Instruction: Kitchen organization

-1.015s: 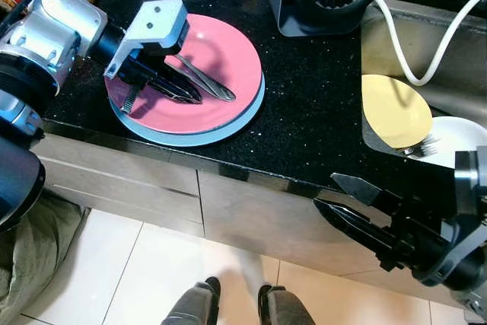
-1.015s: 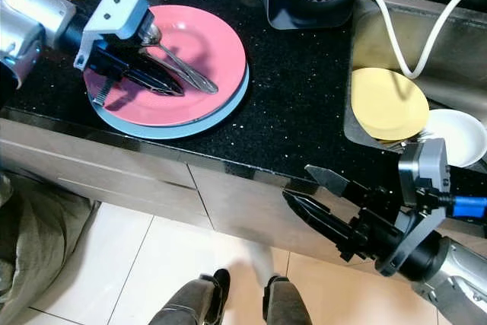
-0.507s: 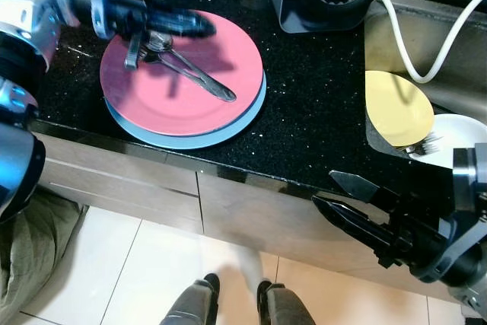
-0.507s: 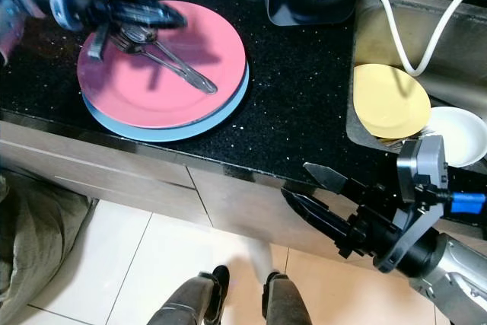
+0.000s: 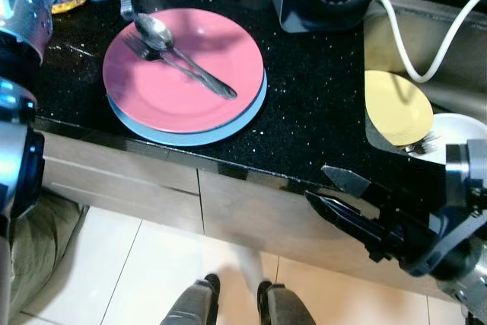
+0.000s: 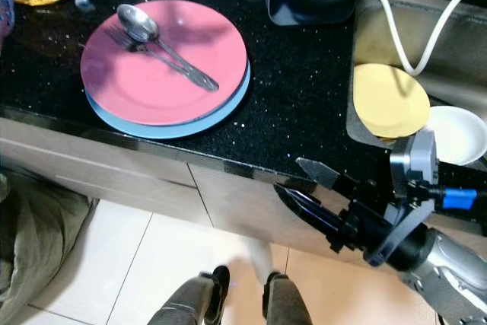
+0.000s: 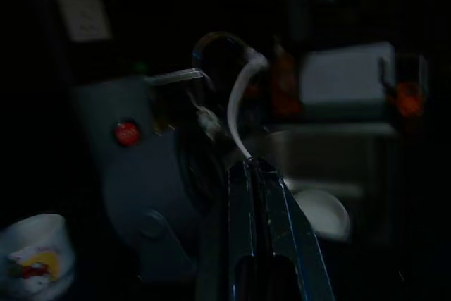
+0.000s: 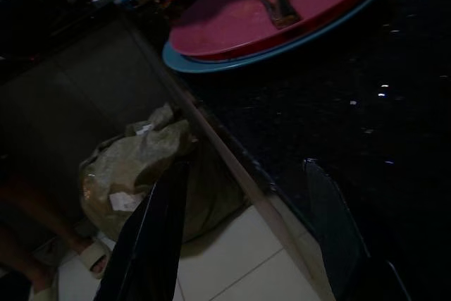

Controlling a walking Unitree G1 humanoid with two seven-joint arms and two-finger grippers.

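Plates: a pink plate (image 5: 183,70) is sitting on a blue plate (image 5: 228,123) on the black desk (image 5: 312,104), near its front edge.
Cutlery: a spoon (image 5: 156,32) and a fork (image 5: 190,74) are lying on the pink plate, side by side and touching.
Sink: a yellow plate (image 5: 394,108) and a white bowl (image 5: 456,131) are sitting in the sink (image 5: 380,36), with a white hose (image 5: 411,43) hanging over them.
Left pincer: the left pincer (image 7: 255,174) is hanging up by the far left corner of the desk, away from the plates. Its two fingers are pressed together and are holding nothing.
Right pincer: the right pincer (image 5: 335,192) is hanging low in front of the desk edge, over the floor. Its two fingers are spread apart with a wide gap, and they are touching nothing.
Step in hand: I think the cutlery has just been left on the pink plate, and the plate with it on is to be gripped next.
How to do it well: I think the left pincer should be opening first, then going down slowly to the plate's edge and gripping it, leaving the cutlery on it. It should be lifting straight up, so the cutlery is not sliding.
Floor: a person's shoes (image 5: 228,302) are standing on the tiles, and a green bag (image 8: 151,167) is lying by the cupboard.
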